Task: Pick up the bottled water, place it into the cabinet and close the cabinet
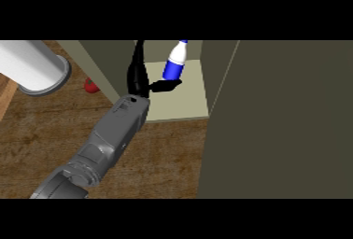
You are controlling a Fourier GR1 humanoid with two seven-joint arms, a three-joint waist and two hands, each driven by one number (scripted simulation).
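The bottled water (176,63) is inside the open cabinet (186,100), over the back of its pale shelf floor, tilted with the blue cap end leaning away. The left robot hand (141,79) sits just to its left, thumb poking under the blue base, fingers straight up alongside, so pretty much open, not wrapped around it. I'd let it settle upright, back out without clipping it, then swing the big door (283,121) at the right.

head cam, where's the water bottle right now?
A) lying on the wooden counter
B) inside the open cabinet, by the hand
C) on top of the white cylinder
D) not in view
B: the bottled water stands tilted over the cabinet shelf, with the hand beside it.
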